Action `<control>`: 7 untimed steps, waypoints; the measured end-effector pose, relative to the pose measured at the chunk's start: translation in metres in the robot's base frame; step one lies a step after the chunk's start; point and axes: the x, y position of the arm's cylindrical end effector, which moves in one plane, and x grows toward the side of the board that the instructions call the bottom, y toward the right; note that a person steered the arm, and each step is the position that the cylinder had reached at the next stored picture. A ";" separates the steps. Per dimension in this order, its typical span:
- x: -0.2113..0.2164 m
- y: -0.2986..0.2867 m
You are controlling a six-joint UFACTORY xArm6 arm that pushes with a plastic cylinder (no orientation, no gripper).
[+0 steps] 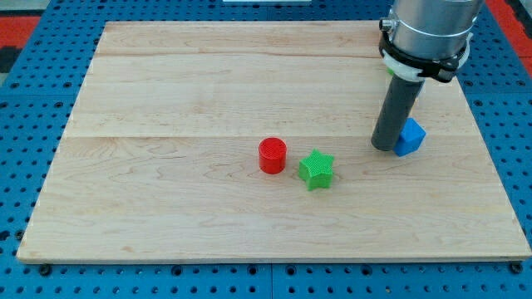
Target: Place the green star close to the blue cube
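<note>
The green star [316,169] lies on the wooden board, a little right of centre toward the view's bottom. The blue cube [409,138] lies to its right and slightly higher in the view, about a hundred pixels away. My tip [384,147] stands on the board right against the blue cube's left side, between the cube and the star, and partly hides the cube. The tip is apart from the green star.
A red cylinder [272,155] stands just left of the green star, nearly touching it. The wooden board [166,199] rests on a blue pegboard surface [33,100]. The arm's grey body [428,33] rises at the view's top right.
</note>
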 end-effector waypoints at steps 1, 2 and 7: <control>0.000 0.000; -0.005 -0.036; -0.012 -0.215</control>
